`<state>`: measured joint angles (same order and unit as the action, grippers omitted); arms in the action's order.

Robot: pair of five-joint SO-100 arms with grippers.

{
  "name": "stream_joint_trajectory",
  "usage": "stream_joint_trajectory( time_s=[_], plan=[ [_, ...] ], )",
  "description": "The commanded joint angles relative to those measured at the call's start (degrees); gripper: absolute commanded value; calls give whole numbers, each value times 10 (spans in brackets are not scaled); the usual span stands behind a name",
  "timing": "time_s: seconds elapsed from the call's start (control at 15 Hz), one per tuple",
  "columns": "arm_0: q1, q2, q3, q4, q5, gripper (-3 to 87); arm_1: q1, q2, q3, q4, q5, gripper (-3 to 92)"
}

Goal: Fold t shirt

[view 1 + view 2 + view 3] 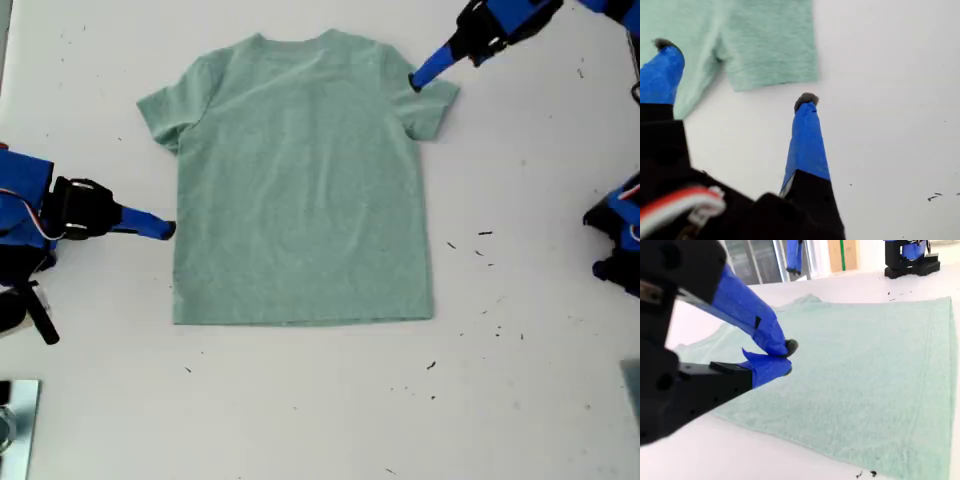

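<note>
Mint shirt [300, 180] lies flat mid-frame in the exterior view, unfolded. My first gripper [737, 75] hangs spread over the sleeve [770, 45]; my second gripper [782, 357], pinched together and empty, sits at the side hem. Next: grasp edges, I judge.

One t shirt [300, 190]; one white table [520, 400]; two blue arms in exterior view.

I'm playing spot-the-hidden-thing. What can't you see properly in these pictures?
Exterior view: my first gripper hides a bit of sleeve on the shirt.
Second wrist view: the tips of my second gripper hide whether they pinch cloth.
Exterior view: the black specks on the table are too small to name.
</note>
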<state>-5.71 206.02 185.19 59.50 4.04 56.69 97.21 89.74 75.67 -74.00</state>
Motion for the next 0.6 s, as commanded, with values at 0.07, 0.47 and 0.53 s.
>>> stream_joint_trajectory(
  time_s=[0.07, 0.47, 0.53],
  plan=[
    [4, 4, 3, 1, -11, -1, 26, -67, 62, -129, -15, 423],
    [10, 4, 3, 1, -14, -1, 27, -241, -25, -104, -26, 24],
    [10, 4, 3, 1, -14, -1, 21, -241, -46, -77, -25, 24]
  ],
)
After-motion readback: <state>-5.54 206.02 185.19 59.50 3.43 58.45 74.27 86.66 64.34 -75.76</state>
